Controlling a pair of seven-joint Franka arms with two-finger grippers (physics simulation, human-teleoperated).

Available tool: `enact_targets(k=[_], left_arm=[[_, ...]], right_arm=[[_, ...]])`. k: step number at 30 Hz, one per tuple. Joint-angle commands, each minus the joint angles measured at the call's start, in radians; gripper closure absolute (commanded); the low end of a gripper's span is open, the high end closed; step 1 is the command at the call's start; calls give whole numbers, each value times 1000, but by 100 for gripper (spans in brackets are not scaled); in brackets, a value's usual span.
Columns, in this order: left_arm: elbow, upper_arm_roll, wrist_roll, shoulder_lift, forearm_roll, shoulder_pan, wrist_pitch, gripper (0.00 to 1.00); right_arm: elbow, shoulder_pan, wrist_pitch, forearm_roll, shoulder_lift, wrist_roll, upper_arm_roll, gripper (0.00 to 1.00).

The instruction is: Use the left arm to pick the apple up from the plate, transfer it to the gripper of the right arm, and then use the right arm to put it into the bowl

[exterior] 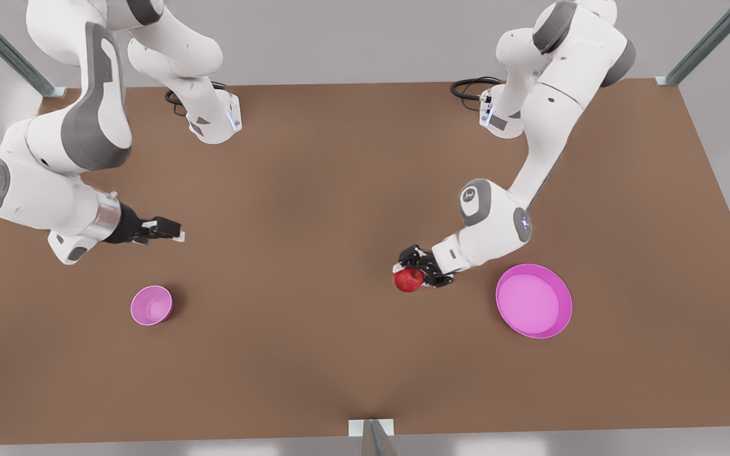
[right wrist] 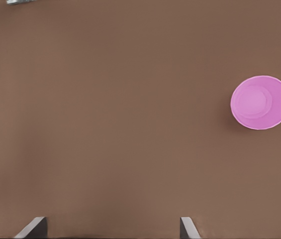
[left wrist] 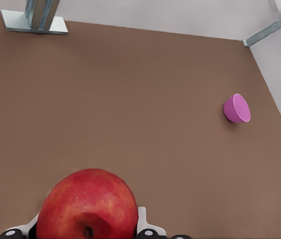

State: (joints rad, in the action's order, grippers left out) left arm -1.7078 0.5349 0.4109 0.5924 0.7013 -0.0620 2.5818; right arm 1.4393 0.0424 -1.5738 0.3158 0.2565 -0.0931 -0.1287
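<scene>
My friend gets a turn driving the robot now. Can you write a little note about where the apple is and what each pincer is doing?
Left pincer: shut on the apple, held off the plate, between plate and bowl.
Right pincer: open, holding nothing, waiting up the table from the bowl.
Plate: no apple on it, at the front view's right.
Done: apple picked up.
Left: pass the apple to the right pincer, then drop it in the bowl.

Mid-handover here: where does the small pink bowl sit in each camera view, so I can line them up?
Front view: the bowl sits on the table near the front view's left, below the right claw.
Left wrist view: far off, tipped in perspective, beyond the apple.
Right wrist view: seen from above.
Shared landmark: the brown table.
</scene>
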Motion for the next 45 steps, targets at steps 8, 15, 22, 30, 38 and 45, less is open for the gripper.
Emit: enact_targets(k=[8, 15, 22, 30, 38, 45], left_arm=[[122, 14, 1456, 128, 716, -176, 24, 19], [286, 13, 1537, 242, 773, -271, 34, 21], [341, 13, 1657, 277, 773, -291, 34, 22], [352, 14, 1658, 280, 790, -300, 34, 21], [366, 13, 1660, 293, 793, -308, 34, 20], [366, 13, 1663, 294, 793, -308, 32, 20]], right_arm=[[0, -144, -287, 539, 168, 4, -3, 0], [112, -142, -304, 819, 210, 231, -5, 0], [187, -130, -296, 902, 221, 392, -6, 0], [236, -111, -285, 1023, 267, 570, -26, 0], [251, -90, -186, 1109, 340, 713, -29, 0], [294, -79, -143, 1132, 348, 805, -46, 0]])
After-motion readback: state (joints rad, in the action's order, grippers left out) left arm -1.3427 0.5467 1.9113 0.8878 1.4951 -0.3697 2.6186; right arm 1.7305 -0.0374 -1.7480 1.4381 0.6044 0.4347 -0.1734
